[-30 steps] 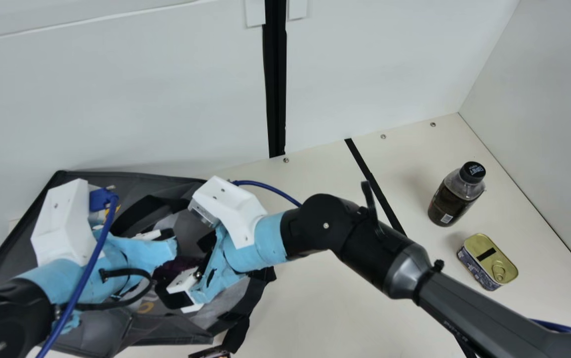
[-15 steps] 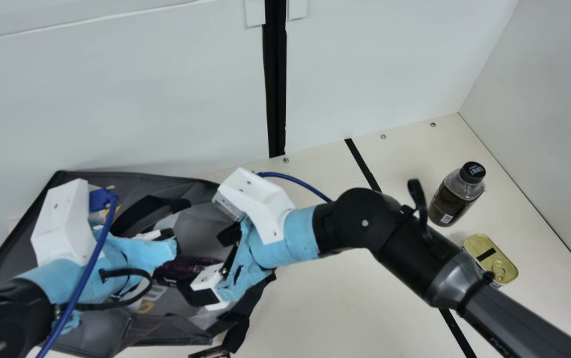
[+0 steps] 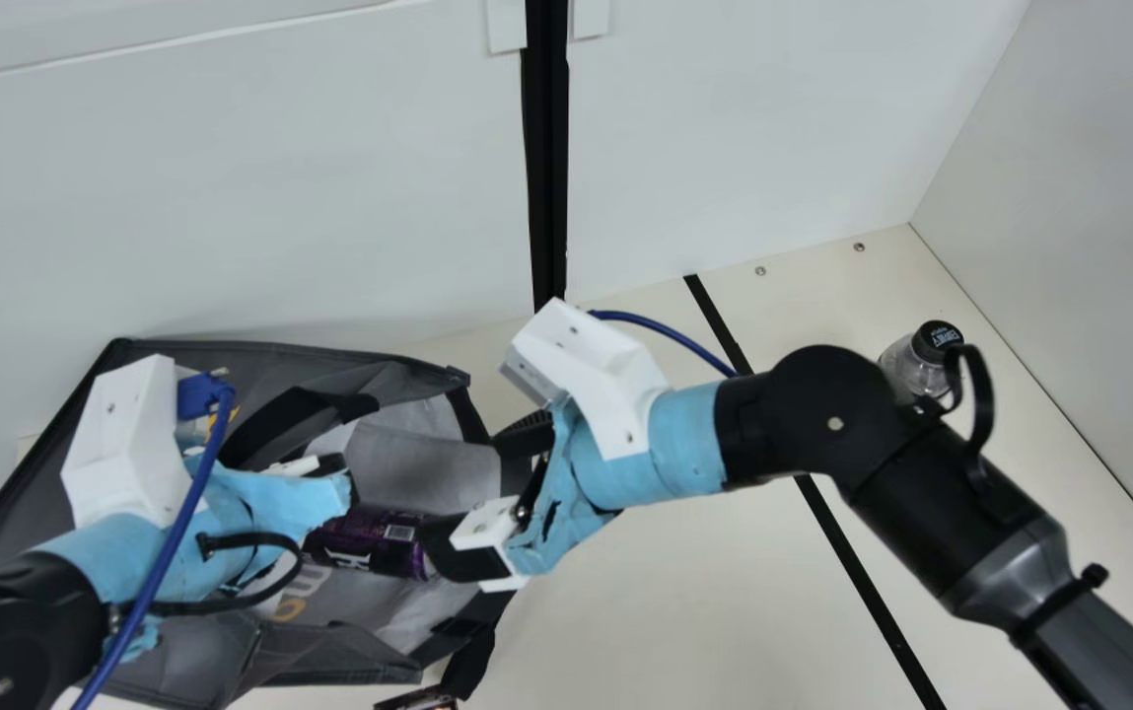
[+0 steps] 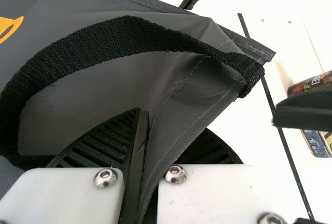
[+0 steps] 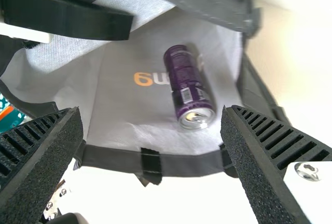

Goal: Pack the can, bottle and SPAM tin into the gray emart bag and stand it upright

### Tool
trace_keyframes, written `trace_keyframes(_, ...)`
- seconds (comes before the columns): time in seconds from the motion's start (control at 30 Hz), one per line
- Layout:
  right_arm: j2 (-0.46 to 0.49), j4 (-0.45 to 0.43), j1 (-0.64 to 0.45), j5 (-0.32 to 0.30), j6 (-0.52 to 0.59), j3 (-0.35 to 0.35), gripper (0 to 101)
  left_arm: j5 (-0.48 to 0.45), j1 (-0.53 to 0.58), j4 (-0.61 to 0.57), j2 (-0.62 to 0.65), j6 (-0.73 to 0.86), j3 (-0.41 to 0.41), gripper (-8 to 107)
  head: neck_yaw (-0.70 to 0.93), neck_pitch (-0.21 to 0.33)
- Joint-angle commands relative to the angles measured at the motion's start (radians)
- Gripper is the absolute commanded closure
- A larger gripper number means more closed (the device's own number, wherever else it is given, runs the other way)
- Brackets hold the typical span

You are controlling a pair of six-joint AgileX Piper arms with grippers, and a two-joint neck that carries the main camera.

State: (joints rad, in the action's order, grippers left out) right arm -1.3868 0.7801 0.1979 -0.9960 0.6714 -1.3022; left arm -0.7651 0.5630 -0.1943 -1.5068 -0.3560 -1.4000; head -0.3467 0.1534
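your right hand, released, has backed rightward, baring the can inside the bag; your left hand clenches bag fabric. bottle, spam tin remain outside.

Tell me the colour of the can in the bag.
The can is purple with a silver end; it shows best in the right wrist view.

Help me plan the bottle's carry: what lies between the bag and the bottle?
In the main view, the right arm and, on the table, a black strip lie between bag and bottle.
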Motion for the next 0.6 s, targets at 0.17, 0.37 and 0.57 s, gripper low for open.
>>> trace_keyframes(0.17,0.041,-0.027,-0.085,-0.044,-0.010,-0.008,6,0.000,0.000,0.000,0.000,0.000,0.000,107,-0.002,0.021)
trace_keyframes(0.37,0.080,-0.074,-0.157,-0.062,-0.023,-0.001,6,0.000,0.000,0.000,0.000,0.000,0.000,107,-0.002,0.021)
trace_keyframes(0.57,0.117,-0.115,-0.226,-0.075,-0.037,0.006,6,0.000,0.000,0.000,0.000,0.000,0.000,107,-0.002,0.021)
